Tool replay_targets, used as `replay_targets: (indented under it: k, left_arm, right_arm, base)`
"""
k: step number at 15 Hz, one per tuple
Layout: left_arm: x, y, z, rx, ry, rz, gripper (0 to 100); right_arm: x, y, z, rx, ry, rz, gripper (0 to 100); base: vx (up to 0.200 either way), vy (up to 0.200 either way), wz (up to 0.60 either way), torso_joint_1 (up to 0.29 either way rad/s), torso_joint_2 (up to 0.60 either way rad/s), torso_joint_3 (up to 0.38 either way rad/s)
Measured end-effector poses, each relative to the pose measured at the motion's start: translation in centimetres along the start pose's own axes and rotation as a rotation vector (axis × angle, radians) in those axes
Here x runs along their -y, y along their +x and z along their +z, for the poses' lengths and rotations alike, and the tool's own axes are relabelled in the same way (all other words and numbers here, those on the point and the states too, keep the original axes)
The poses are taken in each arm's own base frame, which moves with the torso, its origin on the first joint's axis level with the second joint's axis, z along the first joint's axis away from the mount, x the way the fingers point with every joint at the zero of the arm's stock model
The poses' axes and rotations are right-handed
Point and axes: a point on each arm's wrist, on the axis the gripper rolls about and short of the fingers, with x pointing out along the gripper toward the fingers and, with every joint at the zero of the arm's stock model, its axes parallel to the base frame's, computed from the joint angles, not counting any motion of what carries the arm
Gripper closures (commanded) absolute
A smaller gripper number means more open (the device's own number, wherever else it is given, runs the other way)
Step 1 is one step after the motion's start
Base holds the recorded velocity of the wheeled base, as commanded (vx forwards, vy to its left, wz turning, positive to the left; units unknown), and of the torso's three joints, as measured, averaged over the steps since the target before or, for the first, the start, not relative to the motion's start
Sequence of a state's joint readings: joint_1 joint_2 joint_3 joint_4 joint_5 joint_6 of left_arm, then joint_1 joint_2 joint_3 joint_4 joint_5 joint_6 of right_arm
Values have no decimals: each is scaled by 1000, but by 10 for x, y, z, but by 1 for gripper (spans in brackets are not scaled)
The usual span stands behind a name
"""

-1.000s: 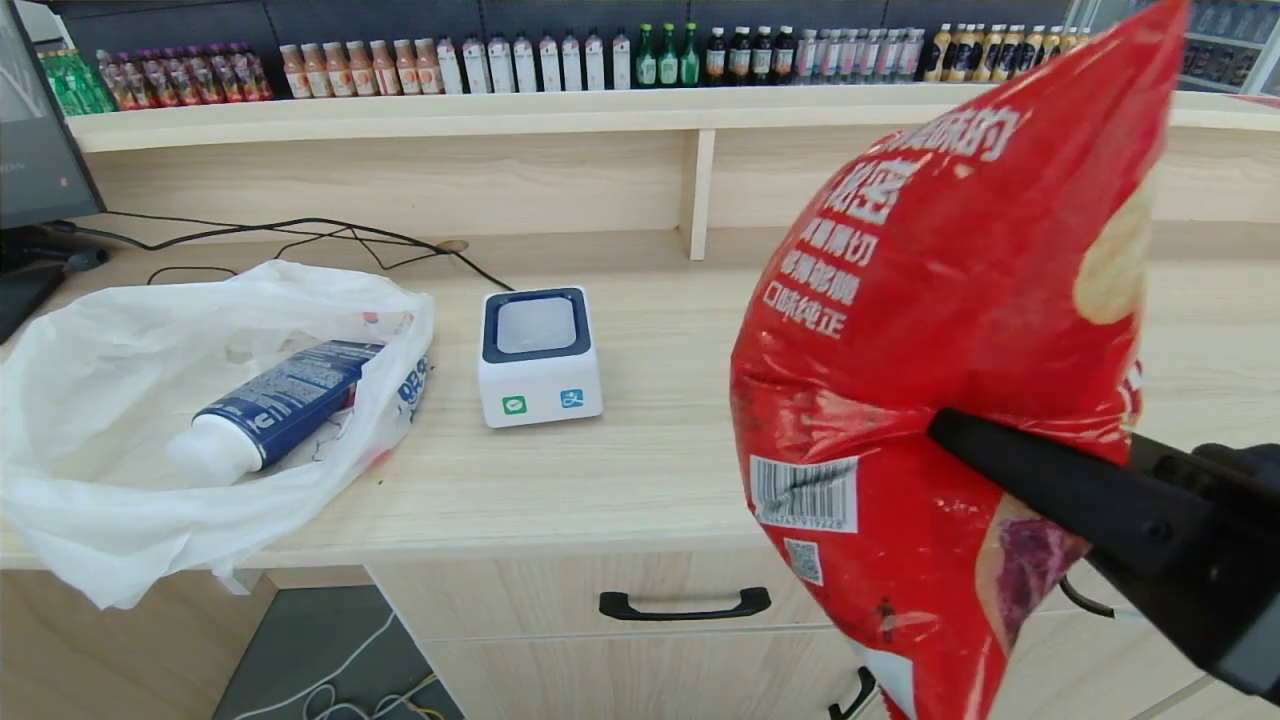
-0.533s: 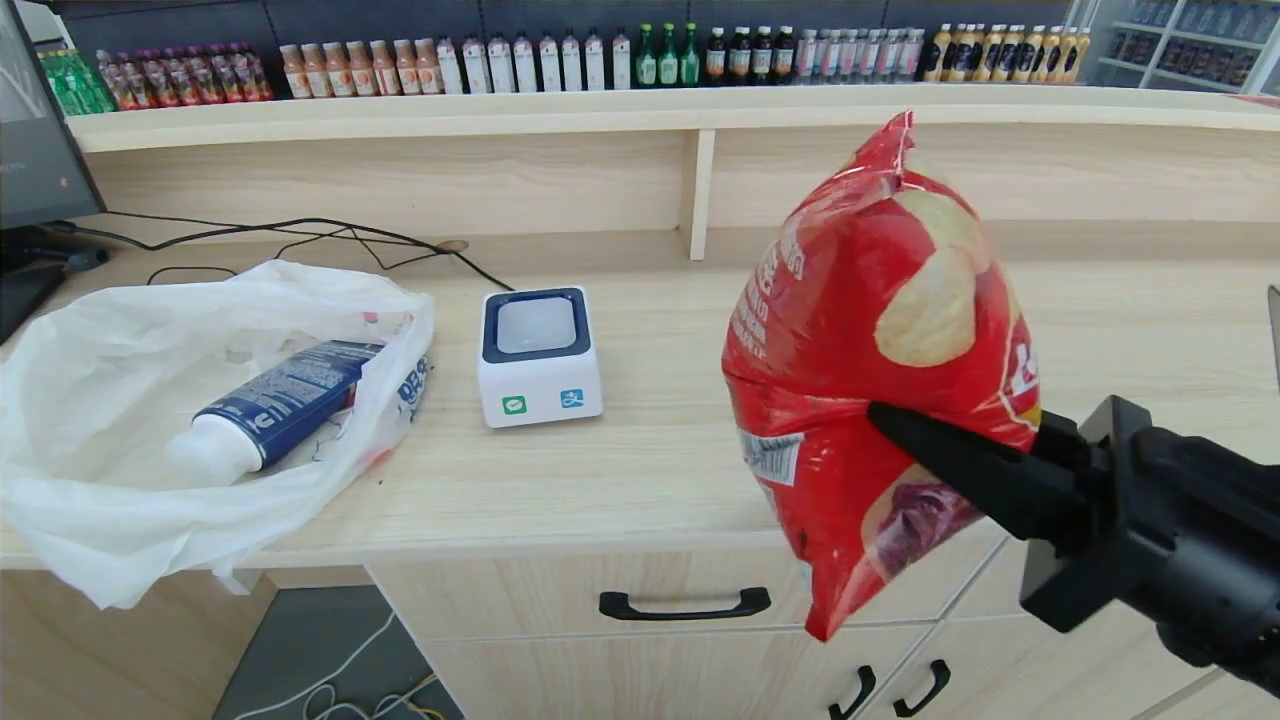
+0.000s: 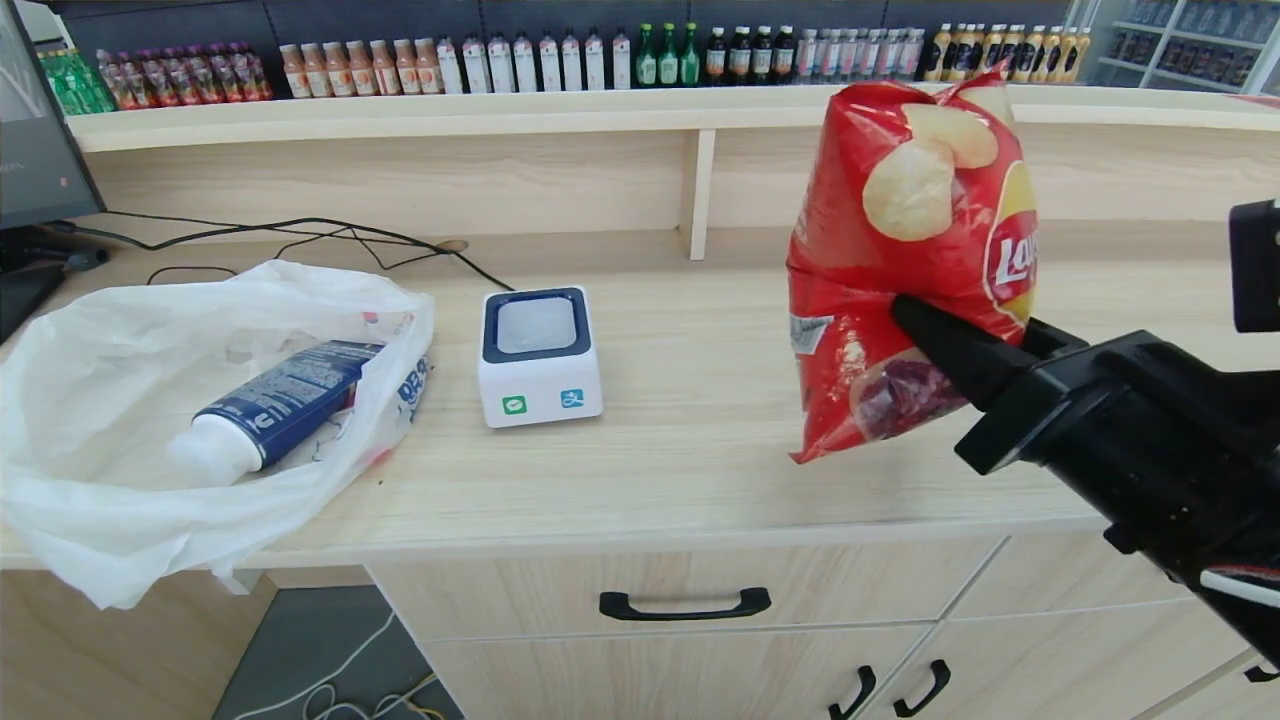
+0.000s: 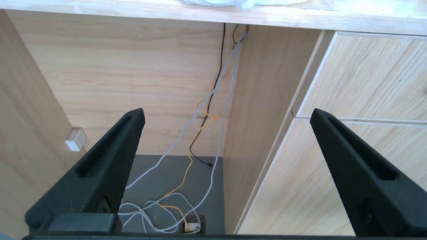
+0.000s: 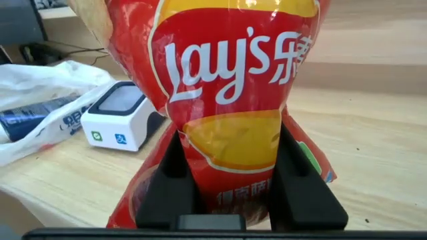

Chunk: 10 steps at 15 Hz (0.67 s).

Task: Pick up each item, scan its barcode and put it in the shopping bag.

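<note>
The right gripper (image 5: 233, 167) squeezes the red chip bag (image 3: 910, 200) above the counter (image 3: 700, 440). The white scanner (image 3: 538, 355) sits between it and the shopping bag (image 3: 120, 340). The left gripper (image 4: 227, 153) hangs open near cables (image 4: 200, 133).

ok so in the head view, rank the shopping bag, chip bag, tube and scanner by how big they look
1. shopping bag
2. chip bag, held up nearer the camera, so flattered
3. tube and scanner look about alike; not ranking them
</note>
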<state>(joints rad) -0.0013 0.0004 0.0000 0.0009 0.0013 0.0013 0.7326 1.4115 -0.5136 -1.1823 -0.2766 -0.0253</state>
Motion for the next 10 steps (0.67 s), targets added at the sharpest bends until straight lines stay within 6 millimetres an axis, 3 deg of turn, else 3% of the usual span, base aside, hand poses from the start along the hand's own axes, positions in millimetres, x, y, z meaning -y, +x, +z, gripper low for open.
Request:
replay_targets:
  k: [6, 10]
  left_arm:
    - [0, 0, 0, 0, 0, 0, 0]
    - [0, 0, 0, 0, -1, 0, 0]
  right_arm:
    - [35, 12, 13, 100, -41, -77, 100]
    - [60, 30, 20, 214, -136, -71, 100]
  base:
    - [0, 0, 0, 0, 0, 0]
    - [0, 0, 0, 0, 0, 0]
